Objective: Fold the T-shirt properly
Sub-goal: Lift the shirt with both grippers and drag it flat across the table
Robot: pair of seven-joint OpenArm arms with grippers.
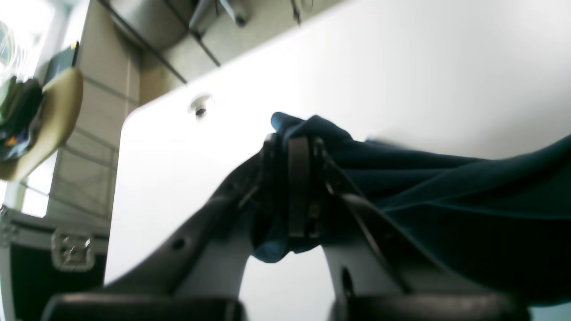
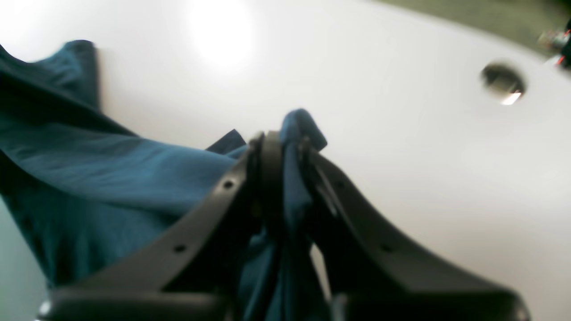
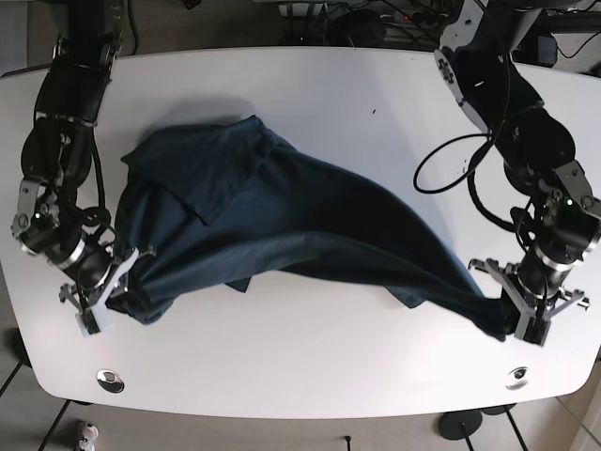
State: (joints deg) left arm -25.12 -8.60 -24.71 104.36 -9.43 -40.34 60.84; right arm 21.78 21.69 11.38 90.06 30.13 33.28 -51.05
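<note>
A dark blue T-shirt point(image 3: 282, 225) lies stretched across the white table point(image 3: 310, 94). My left gripper point(image 3: 515, 318) is at the front right, shut on a corner of the shirt; the left wrist view shows cloth point(image 1: 401, 178) pinched between the jaws of that gripper point(image 1: 296, 147). My right gripper point(image 3: 111, 284) is at the front left, shut on another corner; the right wrist view shows blue cloth point(image 2: 134, 165) clamped in that gripper point(image 2: 290, 133). The shirt is pulled taut between the two grippers and bunched at the far left.
Cable holes sit near the table's front edge at left point(image 3: 110, 380) and right point(image 3: 516, 377). A black cable point(image 3: 451, 178) loops from the right-hand arm over the table. A case point(image 1: 44, 258) stands on the floor beside the table.
</note>
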